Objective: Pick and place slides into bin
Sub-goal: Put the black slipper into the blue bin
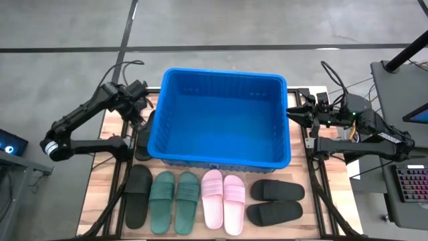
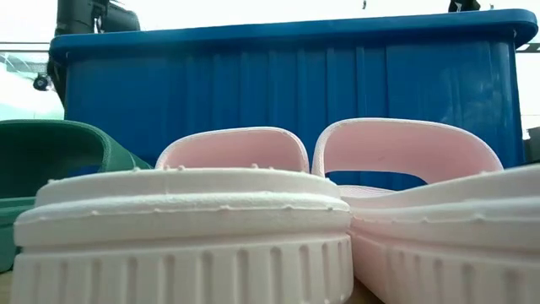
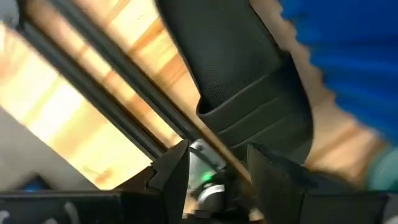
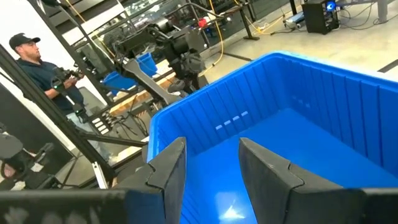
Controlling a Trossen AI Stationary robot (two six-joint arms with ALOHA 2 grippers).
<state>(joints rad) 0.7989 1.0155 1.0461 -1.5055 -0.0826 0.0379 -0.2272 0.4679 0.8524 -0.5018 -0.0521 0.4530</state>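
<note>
A pale wooden table [image 1: 100, 201] stands on a grey concrete floor [image 1: 67, 27] crossed by dark lines, with a desk and keyboard [image 1: 409, 184] off its right side. In the right wrist view the room behind is a workshop with black metal frames and cables, and a person [image 4: 38, 65] in a cap and dark shirt stands holding something in both hands. The big blue bin [image 1: 224, 157] sits in the middle of the table toward the far edge, and its floor is bare. In front of it the slides lie in a row: one black slide [image 1: 138, 195], a dark green pair [image 1: 174, 201], a pink pair [image 1: 223, 201], and two black slides [image 1: 275, 201] lying crosswise, one nearer the bin than the other. Another black slide [image 1: 144, 137] lies just beside the bin's left wall. The left gripper [image 1: 137, 110] hangs over that slide at the bin's left side, its fingers [image 3: 171, 174] parted with a gap and nothing between them. The right gripper [image 1: 295, 114] sits at the bin's right rim, pointing into it, fingers [image 4: 168, 171] likewise apart and empty
</note>
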